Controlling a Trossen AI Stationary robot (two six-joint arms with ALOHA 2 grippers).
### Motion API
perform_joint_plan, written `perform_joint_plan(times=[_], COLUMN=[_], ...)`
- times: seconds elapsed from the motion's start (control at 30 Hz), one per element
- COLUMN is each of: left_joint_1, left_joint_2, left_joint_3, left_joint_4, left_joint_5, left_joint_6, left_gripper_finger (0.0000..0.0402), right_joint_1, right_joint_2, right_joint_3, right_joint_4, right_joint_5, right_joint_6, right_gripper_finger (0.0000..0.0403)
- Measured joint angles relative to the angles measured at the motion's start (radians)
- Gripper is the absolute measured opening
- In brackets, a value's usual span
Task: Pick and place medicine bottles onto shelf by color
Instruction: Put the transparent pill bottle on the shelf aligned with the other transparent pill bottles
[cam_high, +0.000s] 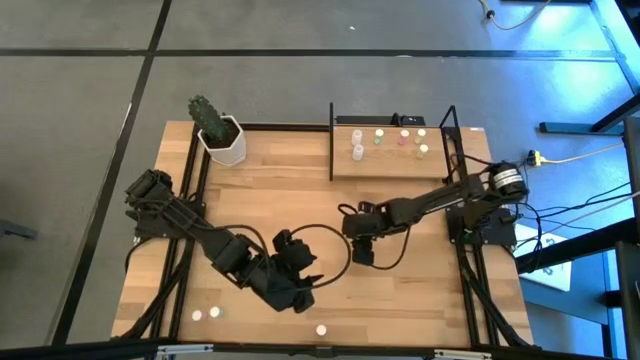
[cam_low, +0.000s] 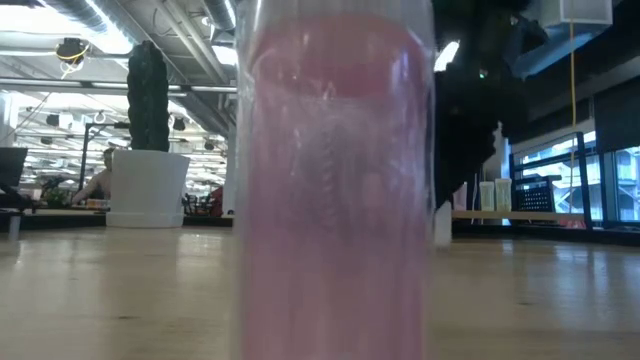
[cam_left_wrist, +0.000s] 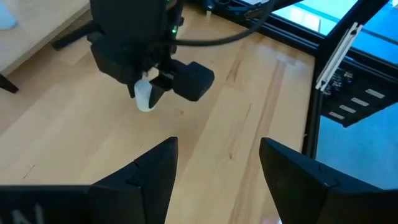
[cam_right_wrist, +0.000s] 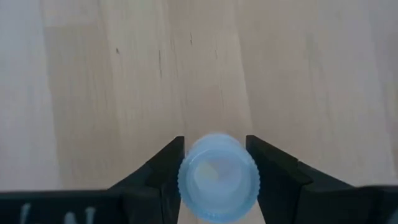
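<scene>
One bottle (cam_right_wrist: 218, 177) sits pinched between the right gripper (cam_high: 362, 247) fingers, its long axis upright and cap facing the wrist. From that gripper the shelf (cam_high: 392, 165) lies ahead, well apart (left gripper (cam_high: 298, 292) waits spread, farther off).

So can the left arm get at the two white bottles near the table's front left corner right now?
Probably yes: the left gripper is open and empty, and bare tabletop lies between it and those two white bottles.
</scene>
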Motion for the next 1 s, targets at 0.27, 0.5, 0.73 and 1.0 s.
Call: perform_joint_plan(times=[0.27, 0.5, 0.73, 1.0], left_joint_1=[0.0, 0.0, 0.0, 0.0], left_joint_2=[0.0, 0.0, 0.0, 0.0], left_joint_3=[0.0, 0.0, 0.0, 0.0], left_joint_4=[0.0, 0.0, -0.001, -0.001], left_joint_5=[0.001, 0.002, 0.002, 0.002], left_joint_6=[0.0, 0.0, 0.0, 0.0], left_gripper_finger=[0.022, 0.022, 0.022, 0.022], right_joint_1=[0.0, 0.0, 0.0, 0.0], right_joint_2=[0.02, 0.02, 0.017, 0.016], right_joint_3=[0.0, 0.0, 0.013, 0.134], right_joint_4=[0.015, 0.015, -0.005, -0.191], right_joint_5=[-0.001, -0.001, -0.034, -0.05], right_joint_6=[0.003, 0.005, 0.002, -0.021], right_gripper_finger=[0.0188, 0.0257, 0.028, 0.0277])
